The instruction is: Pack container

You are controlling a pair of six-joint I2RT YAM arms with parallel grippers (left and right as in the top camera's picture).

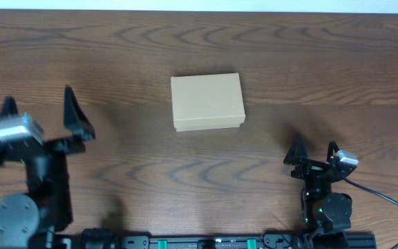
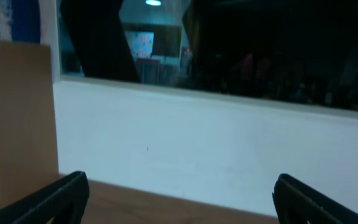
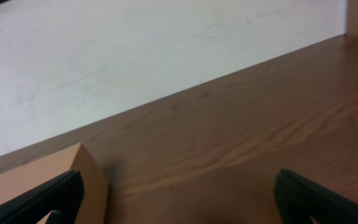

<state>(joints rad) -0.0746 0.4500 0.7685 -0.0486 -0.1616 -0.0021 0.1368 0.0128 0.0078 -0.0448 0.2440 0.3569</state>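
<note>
The container [image 1: 207, 102] is a plain tan cardboard box with its lid shut, near the middle of the wooden table. Its corner shows at the lower left of the right wrist view [image 3: 55, 171]. My left gripper [image 1: 39, 111] is open and empty, raised at the table's left side, well left of the box. In the left wrist view its fingers [image 2: 179, 196] point at the far wall. My right gripper [image 1: 314, 151] is open and empty, near the front edge, to the right of and nearer than the box; its fingers show in the right wrist view [image 3: 179, 193].
The wooden table [image 1: 309, 62] meets a white wall [image 3: 135, 56] at its far edge. A tan panel [image 2: 14, 118] stands at the far left in the left wrist view, with a dark window [image 2: 241, 43] above the wall. No small items show.
</note>
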